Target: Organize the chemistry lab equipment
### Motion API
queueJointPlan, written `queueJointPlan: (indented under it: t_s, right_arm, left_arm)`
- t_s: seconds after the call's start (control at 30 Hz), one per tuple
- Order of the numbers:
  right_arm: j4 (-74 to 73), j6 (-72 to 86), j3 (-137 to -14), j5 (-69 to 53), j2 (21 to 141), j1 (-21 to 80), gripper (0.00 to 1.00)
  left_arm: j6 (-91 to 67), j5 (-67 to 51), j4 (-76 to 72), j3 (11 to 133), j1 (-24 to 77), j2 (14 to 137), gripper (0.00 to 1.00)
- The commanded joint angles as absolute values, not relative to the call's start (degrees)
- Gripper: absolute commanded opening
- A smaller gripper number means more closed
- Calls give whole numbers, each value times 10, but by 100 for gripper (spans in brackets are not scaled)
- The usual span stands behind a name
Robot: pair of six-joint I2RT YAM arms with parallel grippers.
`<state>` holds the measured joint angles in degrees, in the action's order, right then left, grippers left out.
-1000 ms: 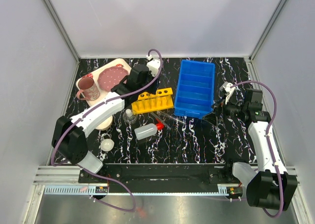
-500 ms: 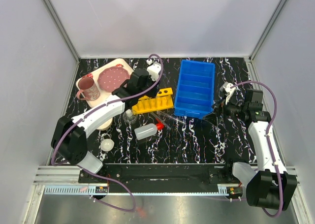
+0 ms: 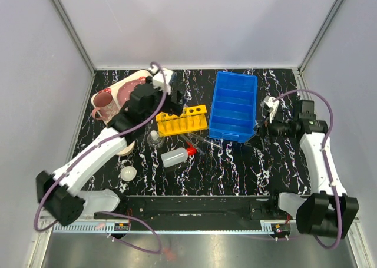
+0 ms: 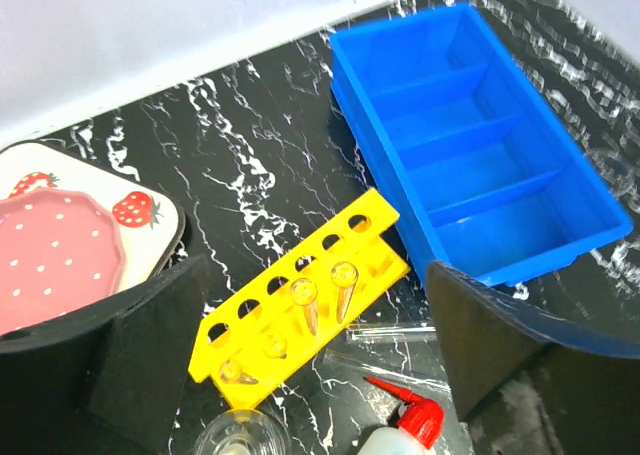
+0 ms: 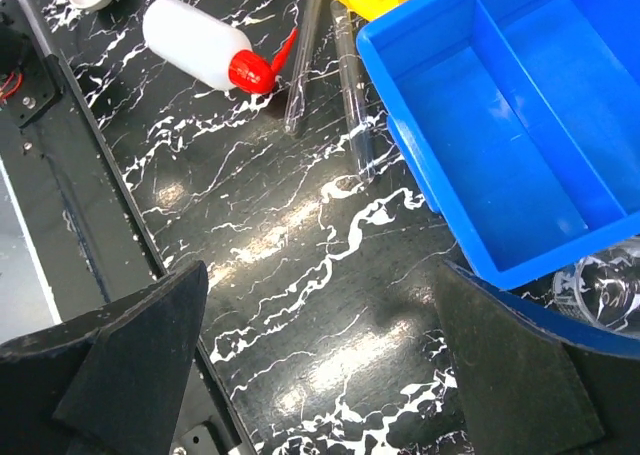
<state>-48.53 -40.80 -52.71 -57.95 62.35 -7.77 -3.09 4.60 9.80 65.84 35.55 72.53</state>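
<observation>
Two loose test tubes (image 5: 350,85) lie flat on the counter (image 5: 300,275), between the squeeze bottle (image 5: 195,53) and the blue bin (image 5: 500,105). At least two more already stand in the yellow rack (image 4: 275,320); some holes look free. Also out: flask (image 3: 155,139) just in front of the rack, and small white dish (image 3: 128,173) nearer my base, apart from the rest.

My left tool (image 4: 315,270) hangs over the rack, fingers wide apart, nothing between them. My right tool (image 5: 320,265) is likewise spread and empty, over bare counter by the bin's near corner.

My read: the next job is a loose tube into a free hole. How I'd do it:
- take the tube nearest the bin with the right tool, since it has the closest reach
- close across the tube near its open end, not mid-span, so it swings upright cleanly
- lift straight before tilting, then rounded end down, line up over the hole, lower slowly

Edges to mind:
- that tube runs just beside the bin wall, so there is little finger room on that side
- the bottle's red nozzle looks to touch the other tube, and a nudge could roll both
- a clear glass piece (image 5: 610,285) sits at the bin's near corner

Room: the counter in front of the bin is open for the approach. The left side is crowded by the pink tray (image 4: 165,220) and mug (image 3: 106,106).
</observation>
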Motion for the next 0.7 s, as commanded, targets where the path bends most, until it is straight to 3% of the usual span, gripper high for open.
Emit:
queueJointPlan:
  t_s: [0.0, 0.1, 0.47, 0.67]
  right_arm:
    - [-650, -497, -627, -527, 678, -36, 100]
    - [-635, -446, -644, -423, 691, 81, 100]
    - [-571, -391, -750, -220, 845, 285, 100]
    - [-483, -358, -787, -120, 909, 387, 100]
  left_arm:
    - [-60, 84, 101, 617, 337, 624, 99]
    - [-87, 55, 123, 565, 321, 554, 99]
    - [-208, 51, 289, 434, 312, 294, 99]
    - [-273, 89, 296, 375, 312, 230, 99]
